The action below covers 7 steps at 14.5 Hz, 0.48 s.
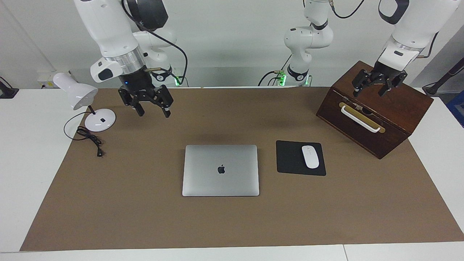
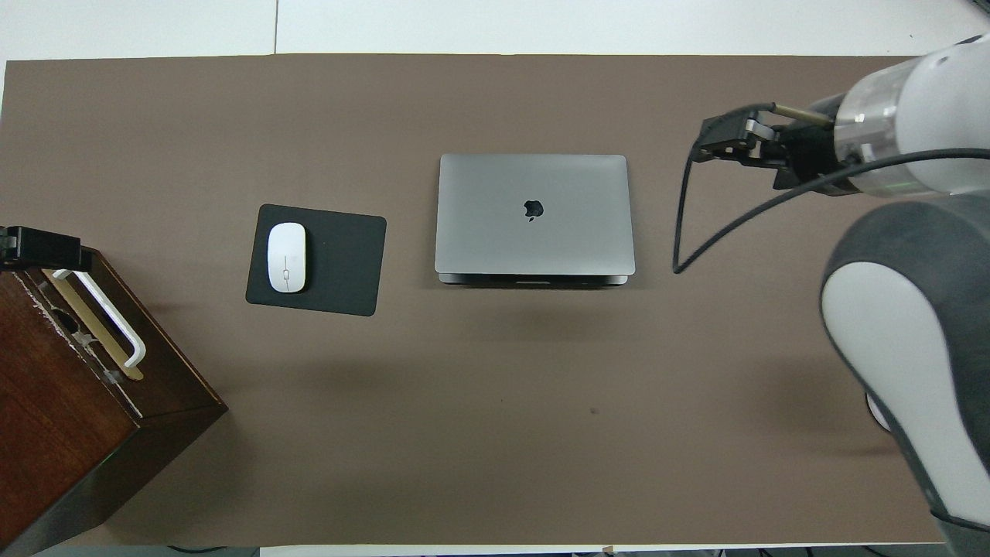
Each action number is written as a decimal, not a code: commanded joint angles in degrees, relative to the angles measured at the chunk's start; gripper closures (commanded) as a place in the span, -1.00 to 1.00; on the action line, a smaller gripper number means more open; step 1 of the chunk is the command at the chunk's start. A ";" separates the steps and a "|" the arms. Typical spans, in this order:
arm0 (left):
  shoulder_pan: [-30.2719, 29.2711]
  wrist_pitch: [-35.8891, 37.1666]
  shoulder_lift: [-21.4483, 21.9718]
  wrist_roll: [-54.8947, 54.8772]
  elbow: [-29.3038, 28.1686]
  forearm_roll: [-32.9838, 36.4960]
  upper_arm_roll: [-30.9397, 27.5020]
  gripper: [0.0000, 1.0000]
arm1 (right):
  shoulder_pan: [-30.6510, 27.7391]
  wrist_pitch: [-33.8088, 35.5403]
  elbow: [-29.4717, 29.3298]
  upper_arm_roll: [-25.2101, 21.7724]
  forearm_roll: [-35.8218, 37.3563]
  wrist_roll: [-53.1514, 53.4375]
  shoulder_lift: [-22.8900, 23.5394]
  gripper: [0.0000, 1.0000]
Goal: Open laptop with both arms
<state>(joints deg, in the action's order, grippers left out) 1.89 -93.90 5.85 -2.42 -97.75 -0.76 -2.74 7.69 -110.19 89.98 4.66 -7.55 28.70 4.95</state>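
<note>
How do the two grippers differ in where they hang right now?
The left gripper hangs over the wooden box; the right gripper hangs over bare brown mat beside the desk lamp. The right one sits closer to the laptop. Both are open, empty, and clear of it.

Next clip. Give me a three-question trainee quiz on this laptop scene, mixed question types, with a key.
1. True or false: the thin silver-grey metal laptop lies closed.
2. The left pincer hangs over: A) the dark wooden box B) the black mouse pad C) the laptop.
3. What rests on the black mouse pad?

Key:
1. True; neither pincer touches it.
2. A; the right pincer, open like the left, hangs over the brown mat beside the white desk lamp.
3. The white mouse.
</note>
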 commanded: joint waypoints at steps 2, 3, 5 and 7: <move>0.14 -4.88 1.17 2.07 -3.14 0.85 0.11 0.52 | 2.05 -11.24 -3.14 1.85 -1.15 8.55 6.90 -1.00; 0.14 -5.06 1.27 2.15 -3.23 0.76 0.19 1.00 | 3.63 -14.84 -3.14 1.85 -1.15 11.35 7.78 -1.00; 0.22 -4.89 1.36 1.98 -3.32 0.67 0.28 1.00 | 7.93 -25.71 -3.14 1.85 -0.45 19.25 10.59 -1.00; 0.31 -4.97 1.36 2.16 -3.41 0.67 0.28 1.00 | 13.38 -36.45 -3.23 1.41 1.55 25.85 15.50 -1.00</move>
<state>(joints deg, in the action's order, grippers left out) 1.89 -97.36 5.84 -1.22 -99.37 -0.76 -2.56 16.90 -139.01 88.65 6.36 -7.50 48.25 15.45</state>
